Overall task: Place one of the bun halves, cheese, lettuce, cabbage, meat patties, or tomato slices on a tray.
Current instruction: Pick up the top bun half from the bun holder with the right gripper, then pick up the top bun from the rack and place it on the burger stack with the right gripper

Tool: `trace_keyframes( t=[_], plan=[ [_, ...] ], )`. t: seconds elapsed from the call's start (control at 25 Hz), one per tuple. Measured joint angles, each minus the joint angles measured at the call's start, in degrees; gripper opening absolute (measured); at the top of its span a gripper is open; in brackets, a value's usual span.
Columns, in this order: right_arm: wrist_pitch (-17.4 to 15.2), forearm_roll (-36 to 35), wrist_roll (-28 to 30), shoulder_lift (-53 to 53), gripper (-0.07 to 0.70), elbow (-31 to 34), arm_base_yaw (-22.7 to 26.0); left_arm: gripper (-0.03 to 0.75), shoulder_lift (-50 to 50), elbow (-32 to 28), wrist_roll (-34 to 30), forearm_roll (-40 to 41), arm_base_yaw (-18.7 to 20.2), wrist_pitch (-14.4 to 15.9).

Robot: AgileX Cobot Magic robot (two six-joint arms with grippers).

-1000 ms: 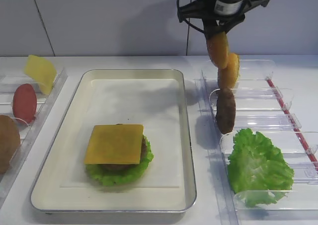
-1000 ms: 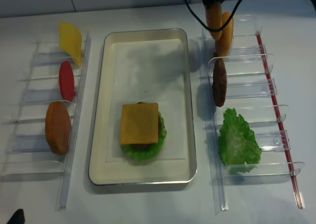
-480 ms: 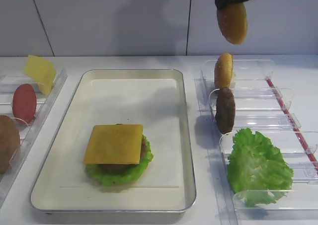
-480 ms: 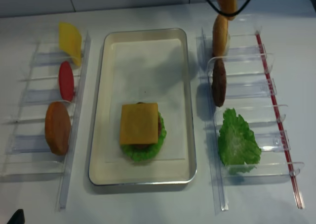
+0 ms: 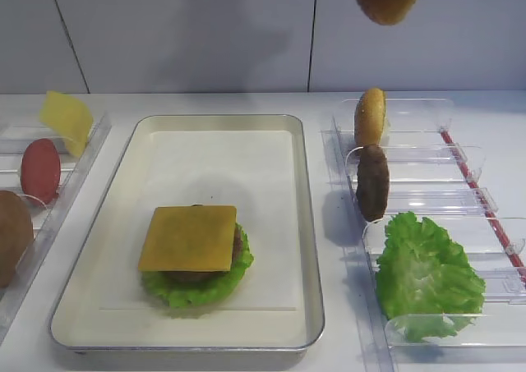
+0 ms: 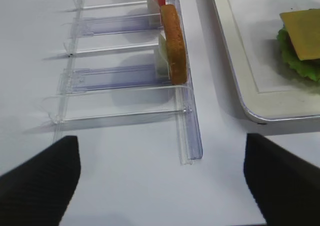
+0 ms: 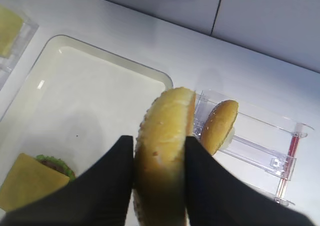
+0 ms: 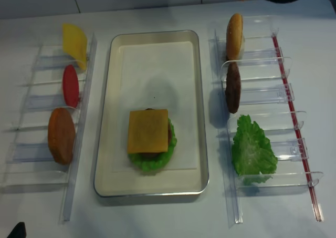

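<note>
Sesame bun top held aloft, ready to carry to the stack

In the right wrist view the right gripper [image 7: 160,176], bottom centre, is clamped tight on the edges of 1 bun top [image 7: 165,151], held on edge. Beyond it, lower left, lies the tray [image 7: 150,74] with the cheese [image 7: 30,186] over lettuce [image 7: 52,162]. The bun should likely travel down-left, turn flat dome-up, centre over the cheese, then release low. The left gripper [image 6: 160,181] stands wide and empty at the left wrist view's bottom edge.

Right fingers [image 7: 210,186] clamped — left fingers [image 6: 280,176] apart
</note>
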State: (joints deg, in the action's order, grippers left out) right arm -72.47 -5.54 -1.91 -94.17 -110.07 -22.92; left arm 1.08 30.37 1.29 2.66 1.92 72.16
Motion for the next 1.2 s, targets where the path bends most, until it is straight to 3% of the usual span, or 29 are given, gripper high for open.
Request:
trace_keyframes(
  t=[0.12,0.2,0.4,0.52,0.8,1.0,1.2],
  plan=[
    [0.4,-1.7,1.0,3.2,0.254,3.1,0.0,0.634,0.0,0.0,0.0,0.0,0.0,0.0],
    [2.6,-3.1,1.2,6.2,0.253,8.2,0.0,0.634,0.0,0.0,0.0,0.0,0.0,0.0],
    [12.9,-11.3,4.3,14.3,0.253,25.1,0.0,0.634,0.0,0.0,0.0,0.0,0.0,0.0],
    [17.0,-17.8,7.4,18.4,0.253,33.9,0.0,0.634,0.0,0.0,0.0,0.0,0.0,0.0],
    [21.5,-34.5,18.7,21.8,0.252,47.9,0.0,0.634,0.0,0.0,0.0,0.0,0.0,0.0],
    [24.8,-52.1,33.8,22.0,0.251,55.6,0.0,0.634,0.0,0.0,0.0,0.0,0.0,0.0],
    [26.0,-62.6,41.3,19.8,0.251,58.5,0.0,0.634,0.0,0.0,0.0,0.0,0.0,0.0]
  ],
)
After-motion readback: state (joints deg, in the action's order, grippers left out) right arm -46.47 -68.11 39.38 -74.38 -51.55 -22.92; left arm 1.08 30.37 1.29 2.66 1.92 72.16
